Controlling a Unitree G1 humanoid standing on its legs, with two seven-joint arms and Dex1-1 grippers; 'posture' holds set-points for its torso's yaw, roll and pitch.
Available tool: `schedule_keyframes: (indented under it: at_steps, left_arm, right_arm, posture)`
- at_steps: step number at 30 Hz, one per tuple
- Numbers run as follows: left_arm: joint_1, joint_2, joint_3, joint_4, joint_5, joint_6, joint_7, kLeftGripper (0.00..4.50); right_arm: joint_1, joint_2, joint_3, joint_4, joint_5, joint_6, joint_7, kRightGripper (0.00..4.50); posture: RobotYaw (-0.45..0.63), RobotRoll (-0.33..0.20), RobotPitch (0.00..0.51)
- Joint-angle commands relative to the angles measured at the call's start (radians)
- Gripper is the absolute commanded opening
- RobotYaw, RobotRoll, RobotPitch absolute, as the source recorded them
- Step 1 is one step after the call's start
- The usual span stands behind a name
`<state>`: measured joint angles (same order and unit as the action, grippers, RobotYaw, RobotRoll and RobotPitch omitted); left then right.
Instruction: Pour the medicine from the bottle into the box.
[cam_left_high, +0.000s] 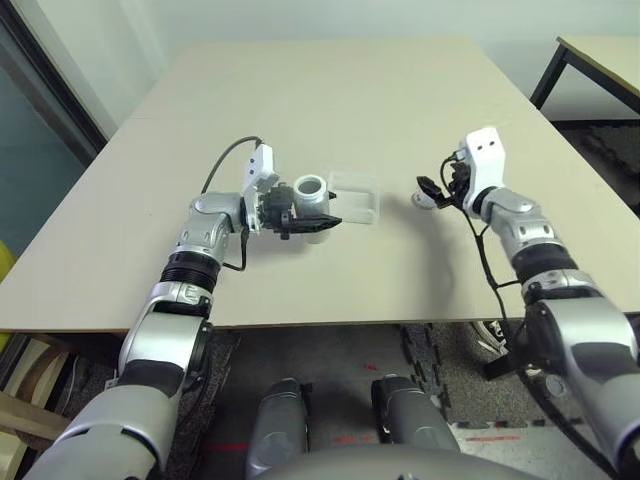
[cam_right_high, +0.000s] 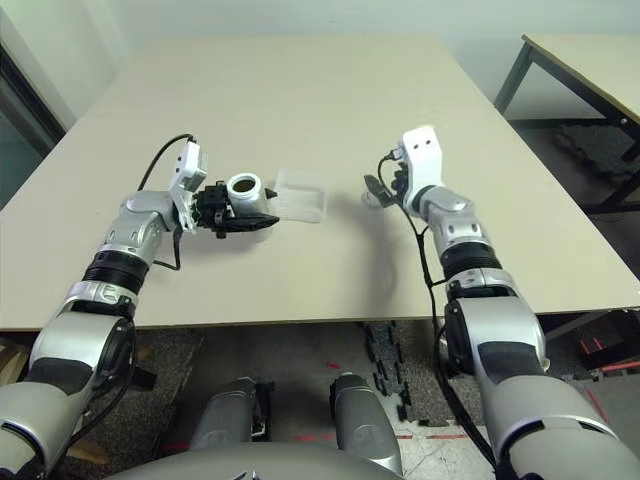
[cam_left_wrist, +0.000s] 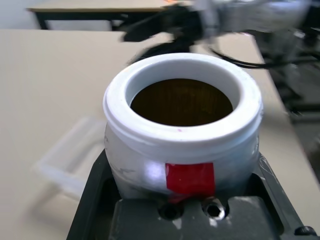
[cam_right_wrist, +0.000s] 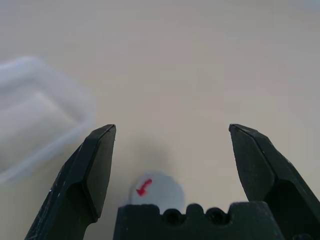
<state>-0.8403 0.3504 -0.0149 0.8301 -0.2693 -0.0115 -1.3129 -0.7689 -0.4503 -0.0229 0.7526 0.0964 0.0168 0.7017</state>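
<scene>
The left gripper (cam_left_high: 300, 218) has its jaws clamped on the bottle (cam_left_high: 313, 205), holding it just above the bench (cam_left_high: 330, 90) with the mouth open and facing up; the left wrist view looks straight into the uncapped neck, a dark interior ringed by a white rim, with a red patch of label just above the jaws. The bottle's long axis stands close to upright, so nothing can run out yet. The box (cam_left_high: 356, 196) lies flat on the bench just beside the bottle, on the side towards the robot's right and a little farther from the robot. That is the relation the pour turns on: the mouth has to tip over towards the box, in the direction in which the left gripper already points. The left arm is the nearer one and carries the load. The right gripper (cam_right_wrist: 172, 137) has its jaws spread wide and holds nothing; the loose cap (cam_right_wrist: 156, 188) with a red mark lies on the bench just under it, near the box but apart from it. To my judgement the opening step is done and the pour itself is not yet begun. The likely risk is spilling short of the box's near wall if the mouth is not carried over it before tilting.
</scene>
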Motion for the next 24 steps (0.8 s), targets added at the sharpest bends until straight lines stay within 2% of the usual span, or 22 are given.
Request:
schedule_keyframes:
  at_steps: [1, 3, 9, 12, 17, 20, 24]
  left_arm:
    - [-0.053, -0.007, -0.004, 0.049, 0.056, -0.023, 0.105, 2.54]
    - [-0.090, -0.018, -0.011, 0.078, 0.088, -0.030, 0.182, 2.54]
    - [-0.272, -0.055, -0.073, 0.255, 0.278, -0.072, 0.559, 2.54]
    - [-0.330, -0.058, -0.206, 0.340, 0.461, -0.109, 0.725, 2.54]
    - [-0.452, -0.062, -0.494, 0.448, 0.785, -0.222, 0.838, 2.54]
    - [-0.538, -0.085, -0.681, 0.499, 0.988, -0.247, 0.923, 2.54]
    - [-0.598, -0.142, -0.891, 0.538, 1.209, -0.281, 1.015, 2.54]
  right_arm:
    - [0.039, -0.046, 0.010, -0.166, 0.028, 0.036, 0.100, 4.50]
    - [0.056, -0.061, 0.006, -0.226, 0.041, 0.064, 0.119, 4.50]
    - [0.093, -0.076, 0.001, -0.299, 0.049, 0.104, 0.111, 4.50]
    - [0.113, -0.082, 0.001, -0.324, 0.057, 0.120, 0.120, 4.50]
    - [0.131, -0.107, -0.003, -0.334, 0.065, 0.135, 0.151, 4.50]
    - [0.123, -0.121, -0.012, -0.304, 0.062, 0.125, 0.151, 4.50]
    - [0.137, -0.123, -0.028, -0.291, 0.068, 0.113, 0.127, 4.50]
  posture:
    - [-0.12, 0.000, 0.048]
    - [-0.13, 0.000, 0.047]
    - [-0.14, 0.000, 0.036]
    - [-0.13, 0.000, 0.031]
    - [-0.12, 0.000, 0.021]
    - [-0.12, 0.000, 0.012]
    - [-0.13, 0.000, 0.008]
